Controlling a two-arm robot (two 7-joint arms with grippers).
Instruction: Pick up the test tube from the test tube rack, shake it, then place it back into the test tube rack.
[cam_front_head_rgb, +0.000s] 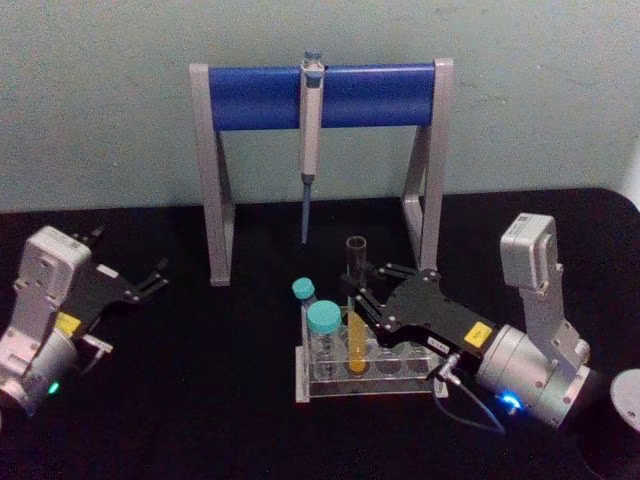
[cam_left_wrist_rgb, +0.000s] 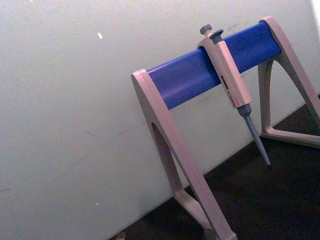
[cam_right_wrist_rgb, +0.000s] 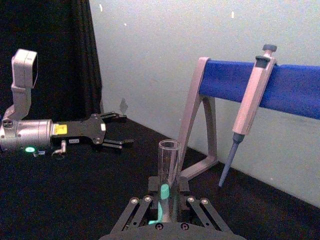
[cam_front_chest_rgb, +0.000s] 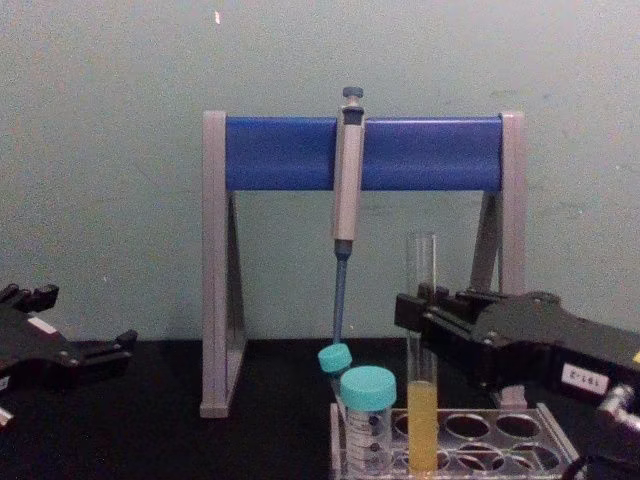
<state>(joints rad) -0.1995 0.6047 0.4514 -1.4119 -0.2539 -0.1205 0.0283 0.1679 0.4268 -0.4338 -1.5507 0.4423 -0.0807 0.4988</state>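
The tube (cam_front_head_rgb: 356, 345) is held upright over the rack (cam_front_head_rgb: 400, 386), not yet seated in a hole, with yellow liquid filling its lower part and its open mouth well above the rack. The right gripper (cam_front_head_rgb: 366, 285) reaches in from the right at mid-height on the glass, above the liquid. The tube rises between its two sides in the right wrist view. Its fingers press the glass. The left gripper (cam_front_head_rgb: 155, 278) rests on the counter (cam_front_head_rgb: 200, 390) far to the left, fingers wide and holding nothing.

Lowering the tube back into the rack looks like the step in hand, and several things could spoil it:

- **Grip and rack:** A grip that is off-centre or too light would let the smooth glass slip or tilt. A tilted tube could bind in its hole and push the light rack out of place.
- **Neighbours:** Two capped tubes (cam_front_head_rgb: 323, 322) stand just beside the tube on the left, so a sideways pull could knock them.
- **Overhead:** The pipette (cam_front_head_rgb: 310, 130) hangs from the stand (cam_front_head_rgb: 260, 97) behind, and a tube drifting back could meet its tip.
- **Shaking:** The tube has no cap, so a hard shake or a steep lean would throw liquid out.
- **Return:** The round bottom must find its hole, or it will land on the rack's top plate.
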